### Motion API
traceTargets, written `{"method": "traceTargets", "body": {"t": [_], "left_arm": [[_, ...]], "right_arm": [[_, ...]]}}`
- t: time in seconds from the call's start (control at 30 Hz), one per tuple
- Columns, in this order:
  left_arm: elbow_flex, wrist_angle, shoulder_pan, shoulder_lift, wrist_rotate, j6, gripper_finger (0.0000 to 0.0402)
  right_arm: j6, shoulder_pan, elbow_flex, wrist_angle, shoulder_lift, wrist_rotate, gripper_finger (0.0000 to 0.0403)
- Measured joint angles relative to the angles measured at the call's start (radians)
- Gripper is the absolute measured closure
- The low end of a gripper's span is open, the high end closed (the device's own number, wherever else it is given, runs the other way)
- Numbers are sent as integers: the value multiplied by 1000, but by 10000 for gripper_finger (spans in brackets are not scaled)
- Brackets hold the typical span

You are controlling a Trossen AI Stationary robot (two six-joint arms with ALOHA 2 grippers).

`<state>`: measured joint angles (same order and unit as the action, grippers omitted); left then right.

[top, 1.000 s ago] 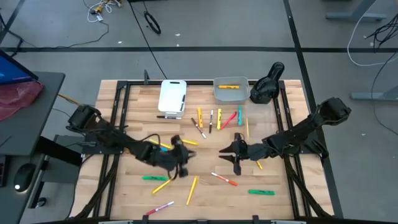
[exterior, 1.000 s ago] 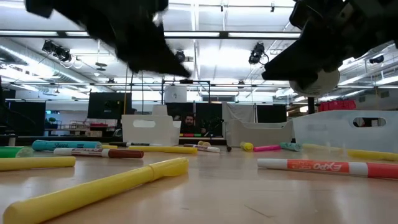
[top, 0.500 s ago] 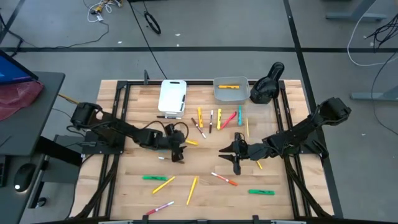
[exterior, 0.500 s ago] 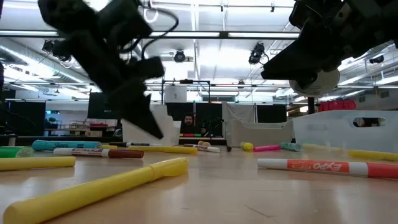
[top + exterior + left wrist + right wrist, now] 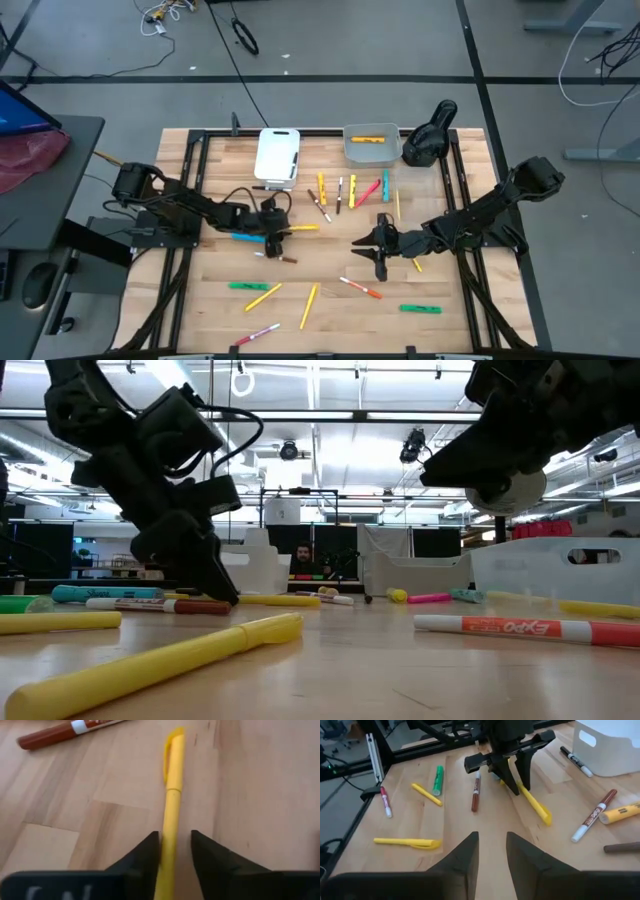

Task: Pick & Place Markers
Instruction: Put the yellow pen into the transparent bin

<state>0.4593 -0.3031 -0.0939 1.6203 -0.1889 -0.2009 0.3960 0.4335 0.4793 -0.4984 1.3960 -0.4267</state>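
Note:
Markers lie scattered on the wooden table (image 5: 330, 325). A yellow marker (image 5: 302, 229) lies flat left of centre. My left gripper (image 5: 277, 236) is down at that marker's left end, its tips at the tabletop (image 5: 222, 596), one finger on each side of the barrel (image 5: 167, 845). A brown marker (image 5: 276, 257) lies just nearside of it. My right gripper (image 5: 372, 252) hovers open right of centre, above the table, with nothing between its fingers (image 5: 492, 845). My left gripper stands with one finger (image 5: 150, 851) on each side of the yellow marker's barrel (image 5: 169, 827), at the end away from its cap (image 5: 173, 742). It comes slanting down from the table's left. A narrow gap shows beside one finger; I cannot tell whether the pads touch. The marker lies flat.
A white bin (image 5: 277, 155) and a grey bin (image 5: 372, 145) holding a yellow marker stand at the far edge, beside a dark object (image 5: 428, 135). Several markers (image 5: 350, 190) cluster in front of the bins; more (image 5: 262, 295) lie toward the near edge.
My left gripper has gone toward the table's far edge and slightly left, sinking from well above the table down to the yellow marker and tipping further downward. The markers have stayed where they were.

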Motion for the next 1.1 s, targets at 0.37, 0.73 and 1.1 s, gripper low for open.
{"method": "traceTargets", "body": {"t": [0.37, 0.73, 1.1], "left_arm": [[-17, -133, -146, 9, -179, -224, 373], [35, -523, -227, 8, -383, -145, 373], [211, -527, -243, 18, -295, 55, 373]], "right_arm": [[7, 76, 0, -53, 52, -61, 303], [41, 121, 0, -170, 58, -115, 279], [-166, 47, 4, -577, 228, -172, 175]]}}
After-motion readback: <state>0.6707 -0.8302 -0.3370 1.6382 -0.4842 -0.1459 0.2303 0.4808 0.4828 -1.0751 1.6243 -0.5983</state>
